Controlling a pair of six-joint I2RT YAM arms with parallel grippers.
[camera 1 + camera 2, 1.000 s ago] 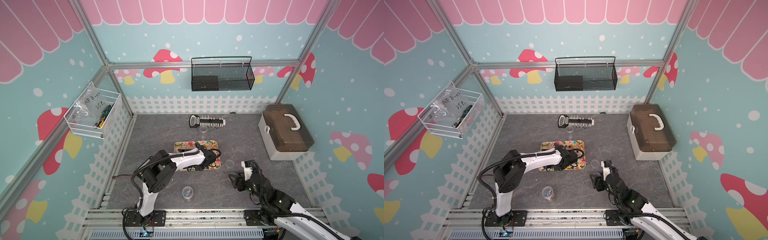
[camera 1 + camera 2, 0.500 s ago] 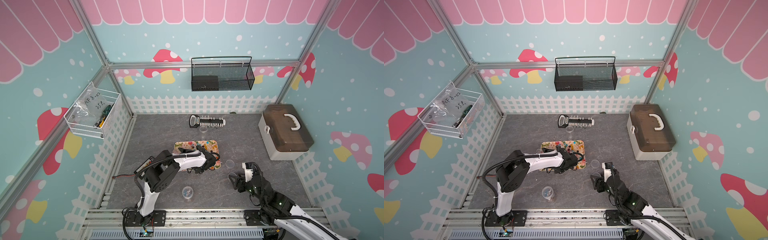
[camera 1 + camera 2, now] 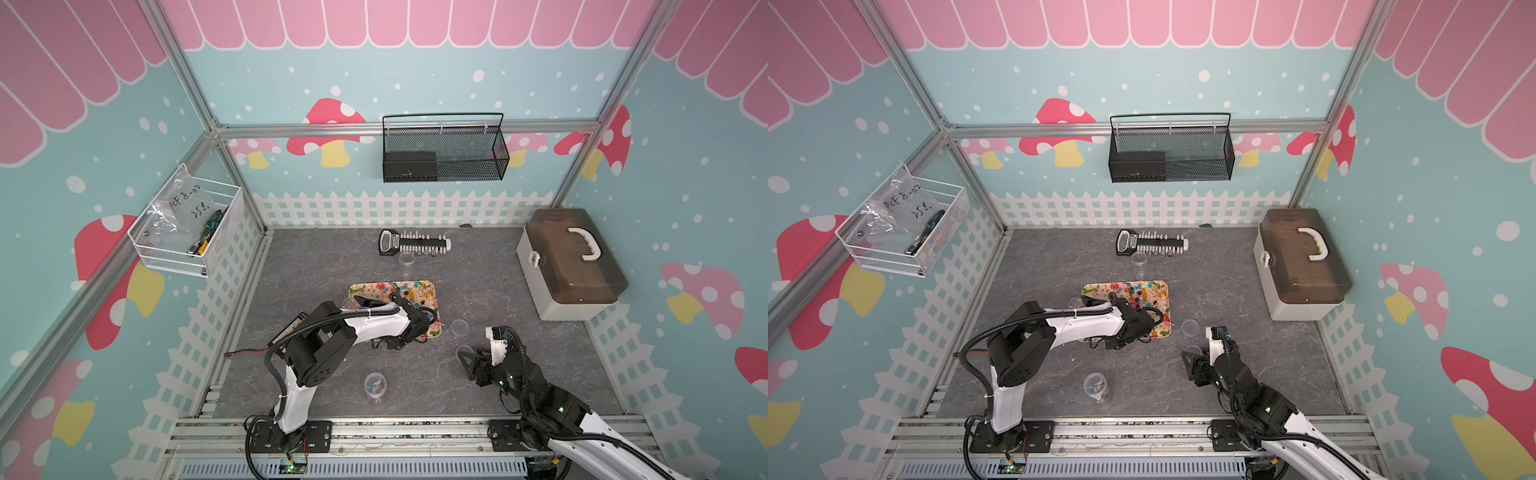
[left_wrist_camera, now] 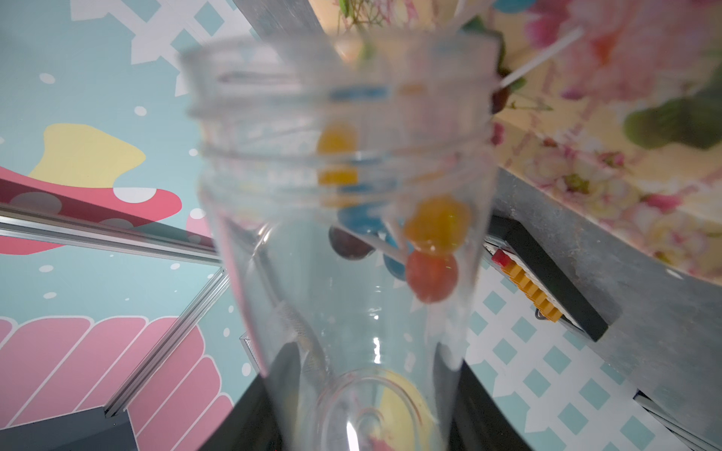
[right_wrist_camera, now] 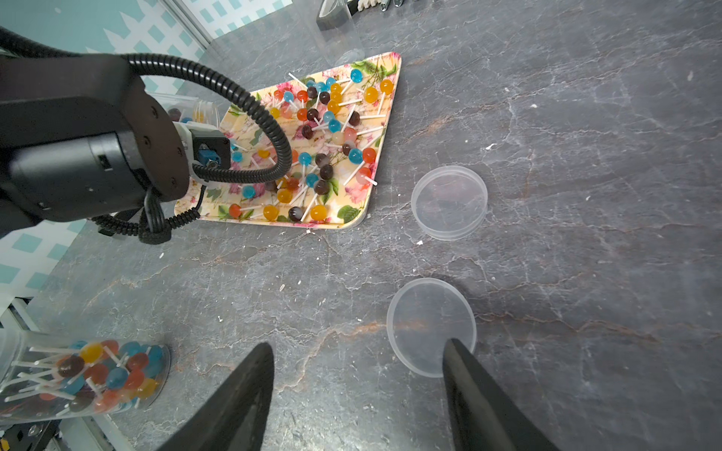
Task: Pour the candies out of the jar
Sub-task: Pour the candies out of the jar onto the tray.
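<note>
Left fingers (image 4: 252,414) clamp the clear jar (image 4: 344,304), its mouth tipped toward the floral tray (image 5: 353,218); a few candies (image 4: 433,226) sit inside, most lie scattered on the tray; right fingers (image 5: 242,390) stand spread and empty above the surface (image 5: 586,156), by a clear lid (image 5: 426,320).

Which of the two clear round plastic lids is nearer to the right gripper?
The clear lid that one finger of the right gripper partly covers in the right wrist view; the other lid lies farther off, beside the floral tray.
</note>
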